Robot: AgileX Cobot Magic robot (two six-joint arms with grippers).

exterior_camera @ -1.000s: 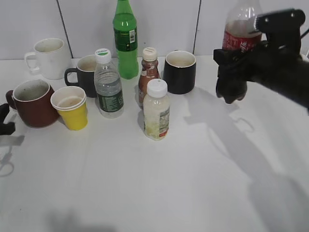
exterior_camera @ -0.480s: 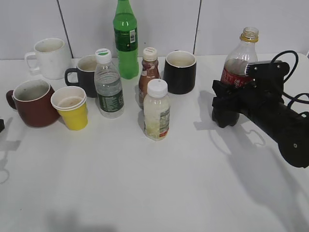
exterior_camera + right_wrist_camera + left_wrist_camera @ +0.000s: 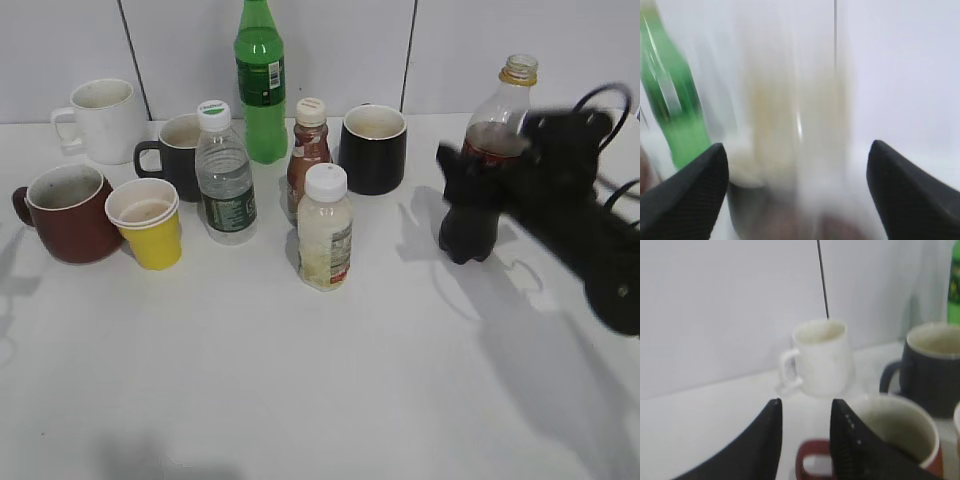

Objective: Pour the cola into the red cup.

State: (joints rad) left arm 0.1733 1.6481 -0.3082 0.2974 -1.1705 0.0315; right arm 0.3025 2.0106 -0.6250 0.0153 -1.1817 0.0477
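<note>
The cola bottle (image 3: 508, 105), uncapped with a gold neck ring, stands upright on the table at the right. My right gripper (image 3: 482, 205) is around its middle, blurred by motion. In the right wrist view the bottle (image 3: 800, 125) is a pale blur between the fingers of my right gripper (image 3: 797, 155), which stand wide apart with gaps on both sides. The red cup (image 3: 65, 215) sits at the far left. My left gripper (image 3: 802, 407) is open and raised higher than the cup's handle (image 3: 807, 462); it is out of the exterior view.
A yellow paper cup (image 3: 148, 222), water bottle (image 3: 224, 175), white-capped bottle (image 3: 324, 230), small brown bottle (image 3: 307, 150), green bottle (image 3: 260, 75), two black mugs (image 3: 372, 148) and a white mug (image 3: 100, 120) crowd the back left and middle.
The cola bottle came down from the air onto the table at the right. My right gripper shifted around it. My left gripper slid out of the exterior view at the left edge.
</note>
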